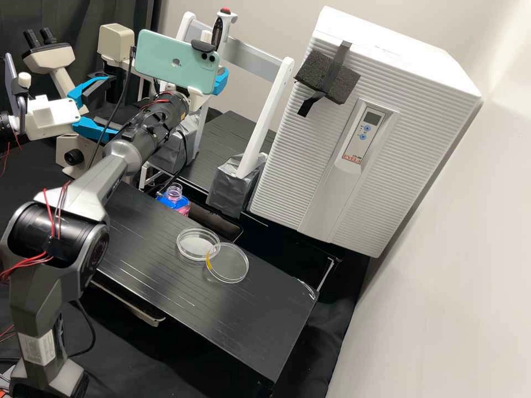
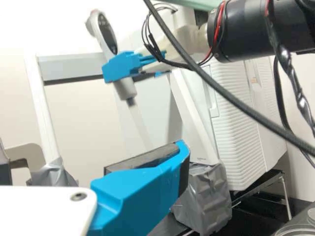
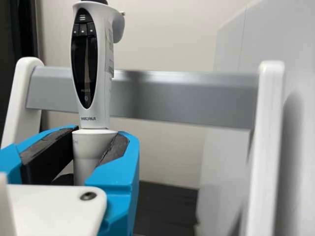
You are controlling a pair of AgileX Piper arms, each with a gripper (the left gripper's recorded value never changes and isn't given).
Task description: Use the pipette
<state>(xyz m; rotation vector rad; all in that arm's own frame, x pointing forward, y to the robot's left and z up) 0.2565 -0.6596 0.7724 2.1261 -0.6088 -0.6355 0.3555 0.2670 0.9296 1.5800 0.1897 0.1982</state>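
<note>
Where high view looks down, right claw (image 1: 215, 69) clenched on pipette (image 1: 220, 25) up at white rack (image 1: 271, 105), far side of bench (image 1: 249, 315). Left claw (image 1: 113, 108) spread wide, holding nothing, far left. Two clear dishes (image 1: 197, 243) touching, mid bench; pink bottle (image 1: 176, 200) just behind, to left.
Left wrist view: right claw (image 2: 124, 69) grips pipette (image 2: 106, 34) in front of grey bar (image 2: 69, 66).
Right wrist view: pipette (image 3: 91, 64) sits between blue fingers (image 3: 123, 169), dark pads (image 3: 115, 147) pressing both sides.
</note>
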